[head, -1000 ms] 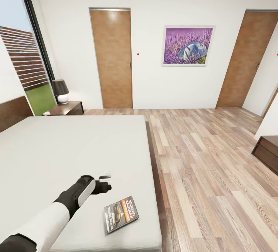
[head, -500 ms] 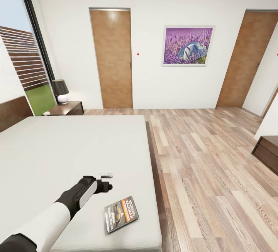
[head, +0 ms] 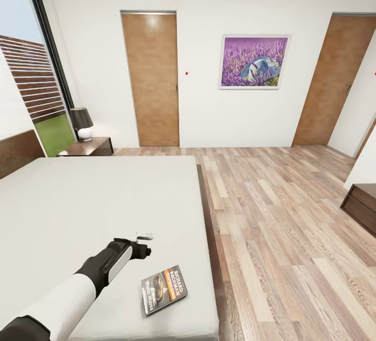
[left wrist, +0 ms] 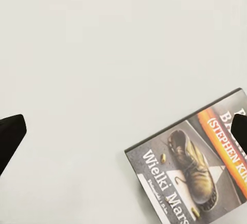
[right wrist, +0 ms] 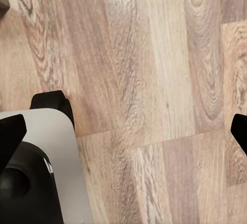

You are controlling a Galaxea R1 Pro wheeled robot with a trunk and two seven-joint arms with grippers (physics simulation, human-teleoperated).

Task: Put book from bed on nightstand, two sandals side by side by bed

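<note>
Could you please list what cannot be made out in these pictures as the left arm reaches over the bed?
- The book: its title is cut off by the left wrist view's edge, and the lettering is too small in the head view.
- The left tool: its arm hides the fingers in the head view.
- The nightstand: the bed hides its lower front.
- The lamp base: too small to detail.

Book [head: 163, 289] lies on bed [head: 94, 200], near its foot-side right edge. Left gripper [head: 142, 247] above mattress, just behind book. Nightstand [head: 89, 147] beyond bed's far side, lamp [head: 82, 123] on it.
</note>
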